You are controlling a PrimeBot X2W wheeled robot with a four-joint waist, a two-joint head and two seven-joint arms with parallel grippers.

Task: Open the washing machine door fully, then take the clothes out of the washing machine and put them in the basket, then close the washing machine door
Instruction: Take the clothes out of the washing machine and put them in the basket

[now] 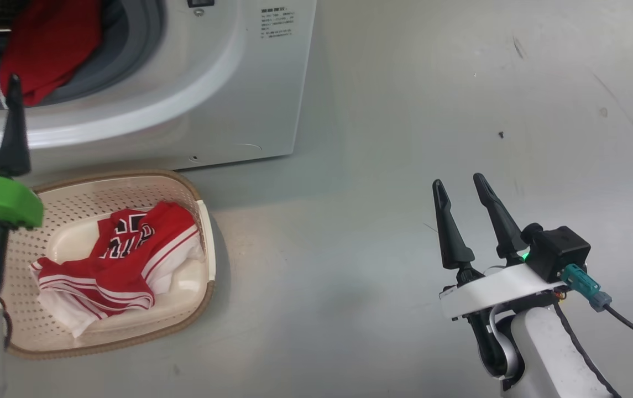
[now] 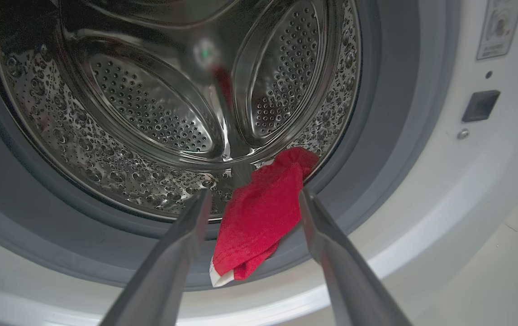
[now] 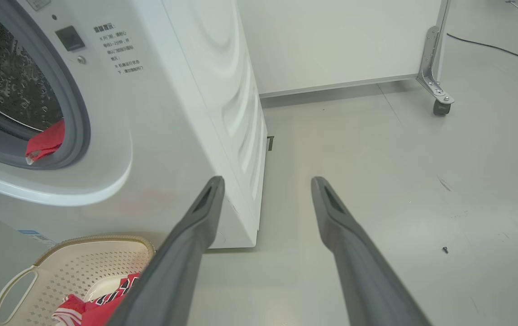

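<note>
The washing machine (image 1: 250,83) stands at the upper left with its mouth uncovered; its door is out of view. A red piece of the clothes (image 2: 259,213) hangs out of the steel drum (image 2: 150,104) over the grey seal (image 2: 376,149); the head view shows this cloth (image 1: 45,50) too. My left gripper (image 2: 255,194) is open, its fingers on either side of that cloth without touching it. In front of the machine, the cream basket (image 1: 73,193) holds a red and white jersey (image 1: 123,260). My right gripper (image 1: 465,185) is open and empty over bare floor, right of the basket.
A white panel (image 3: 331,40) on a caster (image 3: 439,106) stands behind the machine, with a cable (image 3: 489,45) on the floor past it. A small screw (image 3: 445,249) lies on the grey floor (image 1: 404,138), which is wide and bare to the right.
</note>
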